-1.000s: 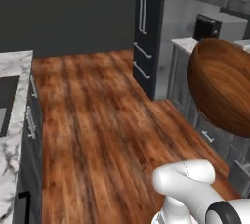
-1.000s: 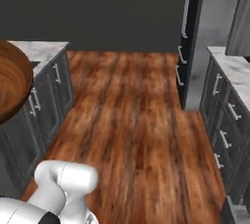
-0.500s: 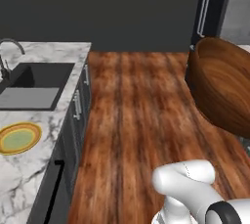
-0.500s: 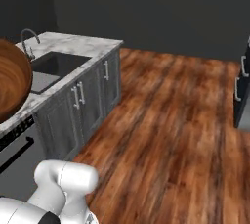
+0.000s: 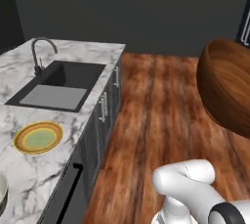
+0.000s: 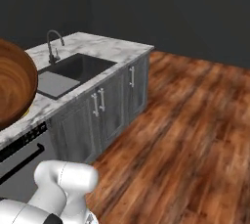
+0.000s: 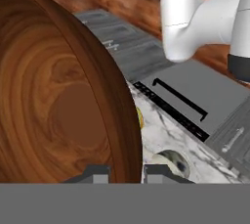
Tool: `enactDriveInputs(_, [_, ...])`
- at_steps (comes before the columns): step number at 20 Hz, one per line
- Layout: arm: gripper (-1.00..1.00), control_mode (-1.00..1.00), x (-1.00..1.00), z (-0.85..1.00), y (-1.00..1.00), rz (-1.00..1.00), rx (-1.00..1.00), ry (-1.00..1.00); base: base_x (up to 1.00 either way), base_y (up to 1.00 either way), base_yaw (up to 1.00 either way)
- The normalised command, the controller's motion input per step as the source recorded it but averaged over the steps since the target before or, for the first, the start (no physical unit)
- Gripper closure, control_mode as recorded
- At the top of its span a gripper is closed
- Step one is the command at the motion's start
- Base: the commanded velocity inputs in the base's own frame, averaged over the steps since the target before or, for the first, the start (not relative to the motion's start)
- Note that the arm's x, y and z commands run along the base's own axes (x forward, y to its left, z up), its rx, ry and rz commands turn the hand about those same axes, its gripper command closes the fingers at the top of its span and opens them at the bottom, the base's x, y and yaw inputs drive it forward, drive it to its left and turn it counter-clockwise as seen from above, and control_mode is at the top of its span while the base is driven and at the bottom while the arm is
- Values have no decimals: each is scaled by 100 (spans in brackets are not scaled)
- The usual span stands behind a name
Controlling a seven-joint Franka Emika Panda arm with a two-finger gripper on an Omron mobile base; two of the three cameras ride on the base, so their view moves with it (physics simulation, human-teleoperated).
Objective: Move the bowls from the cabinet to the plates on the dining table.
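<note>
My gripper (image 7: 128, 172) is shut on the rim of the glossy reddish-brown wooden bowl (image 7: 63, 96), one dark fingertip (image 7: 97, 173) inside the rim and the other outside. The same bowl hangs tilted at the right edge of the left base view (image 5: 227, 91) and at the left edge of the right base view (image 6: 12, 88). A yellow-rimmed plate (image 5: 38, 137) with a greenish centre lies on the marble dining table (image 5: 88, 52). The cream bowl (image 5: 2, 193) stands on that top near the corner, and its smudged rim (image 7: 171, 162) peeks past the wooden bowl. The cabinet is out of view.
A dark sink (image 5: 61, 83) with a curved tap (image 5: 39, 52) is set into the marble top. Grey doors with bar handles (image 6: 100, 100) run below it. Wood floor (image 6: 185, 135) stretches open to the right, with a dark wall behind.
The base has turned, so the whole scene has swung: the sink top and yellow plate have come further into view. The wooden bowl stays in my grip.
</note>
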Motion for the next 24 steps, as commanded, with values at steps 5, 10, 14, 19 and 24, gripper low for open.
enactDriveInputs(5, [100, 100, 0, 0, 0, 0, 0, 0, 100, 37, 3])
enactDriveInputs(10, [100, 100, 0, 0, 0, 0, 0, 0, 48, 95, 10])
enactDriveInputs(14, [100, 100, 0, 0, 0, 0, 0, 0, 0, 44, 39])
enactDriveInputs(19, [100, 100, 0, 0, 0, 0, 0, 0, 1, 2, 50])
enactDriveInputs(24, [100, 100, 0, 0, 0, 0, 0, 0, 0, 0, 50])
